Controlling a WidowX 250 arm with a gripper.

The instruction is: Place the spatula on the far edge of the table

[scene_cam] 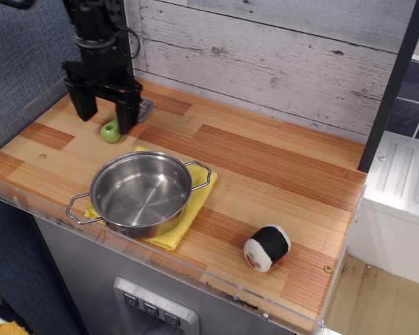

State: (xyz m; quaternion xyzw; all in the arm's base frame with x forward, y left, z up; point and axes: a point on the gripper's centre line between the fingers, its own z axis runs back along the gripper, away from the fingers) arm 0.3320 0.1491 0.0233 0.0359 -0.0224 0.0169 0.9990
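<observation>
Whitewashed horizontal planks [279,63] back the bench; a blue-grey textured wall [21,49] closes its left side.

Table [265,167]: striped light and reddish-brown wood, clear acrylic rim along the front edge.

Gripper [105,112]: black, hanging from above over the back-left corner of the bench. Jaws spread, two dark fingers [127,113] pointing down with a clear gap between them. Nothing pinched. Right-hand finger stands in front of the spatula's middle, hiding where handle meets blade. Whether the finger touches the spatula, cannot tell.

Spatula [112,130]: lies flat on the table near the back-left corner, a short way in from the back wall. Lime-green handle end, with its hole, shows just below the gripper, pointing toward the front-left. A bit of the grey blade shows to the right of the finger, pointing toward the back wall.

Steel pan [141,193]: two looped handles, empty, sits near the front edge, left of centre, on a yellow cloth [195,199]. Cloth sticks out past the pan on its right and front sides. Spatula handle is near the pan's back rim, not touching.

Toy sushi roll [267,248]: black wrap, white rice, coloured filling, lies on its side near the front-right corner, well apart from the rest.

White ribbed surface [405,174] shows past the right edge of the bench.
</observation>
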